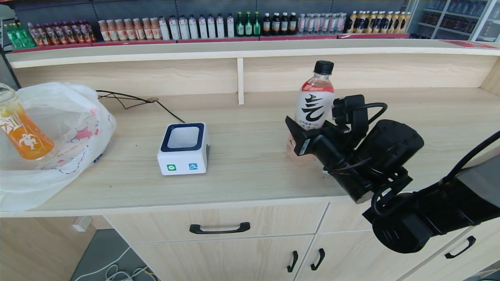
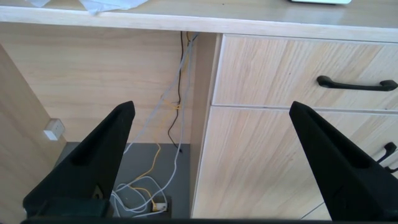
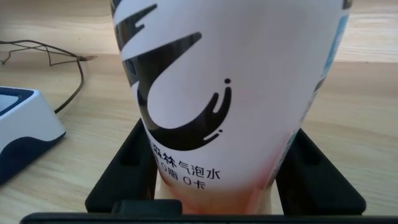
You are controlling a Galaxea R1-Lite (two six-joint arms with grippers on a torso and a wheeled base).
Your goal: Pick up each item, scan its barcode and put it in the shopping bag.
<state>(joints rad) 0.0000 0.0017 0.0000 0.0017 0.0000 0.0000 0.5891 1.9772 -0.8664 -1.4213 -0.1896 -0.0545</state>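
right jaws clamped on white-label bottle (image 1: 314, 105), upright on bench (image 1: 250, 183) right of scanner (image 1: 183, 148). left jaws wide open, empty. shopping bag (image 1: 78, 117) left of scanner.

You have bright, even overhead light on the pale wooden worktop (image 1: 250, 164), with only soft shadows beside the white box scanner with a navy rim (image 1: 183, 150). The translucent white plastic shopping bag (image 1: 78, 113) glares slightly. Straight edges bow toward the head view's borders (wide lens). Up close, the white-labelled clear bottle (image 3: 230, 93) looks nearly washed out. The black left end effector (image 2: 211, 106) reads as silhouette.
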